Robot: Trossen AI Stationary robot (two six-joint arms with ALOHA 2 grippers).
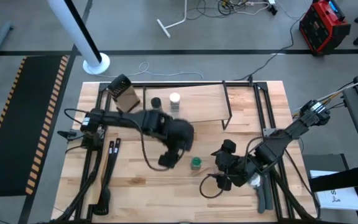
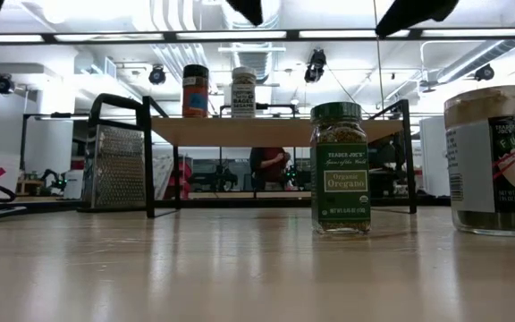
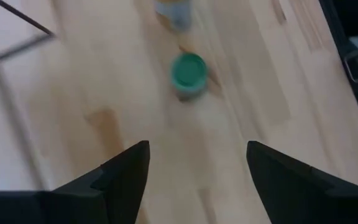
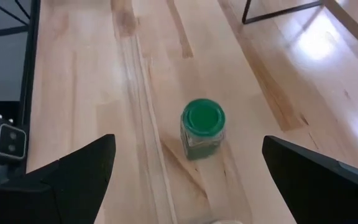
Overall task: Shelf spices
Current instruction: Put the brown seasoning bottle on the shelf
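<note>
The green-lidded spice jar (image 1: 196,163) (image 2: 340,168) stands upright on its base on the table, near the middle. My left gripper (image 1: 166,160) (image 3: 197,168) hovers open just to its left, clear of it. My right gripper (image 1: 221,168) hangs open on the jar's right side, and the jar (image 4: 202,127) shows ahead between its fingers, untouched. The dark-lidded jar (image 1: 156,102) (image 2: 195,91) and the white-lidded jar (image 1: 174,99) (image 2: 243,93) stand on the shelf's wooden top (image 1: 197,102) (image 2: 266,131). The tan jar (image 2: 494,161) stands on the table by the right arm.
A metal grater (image 1: 124,93) (image 2: 114,170) stands at the shelf's left end. Black tools (image 1: 110,155) and a cable (image 1: 145,152) lie on the table's left part. Bare wood lies near the front edge (image 1: 166,193).
</note>
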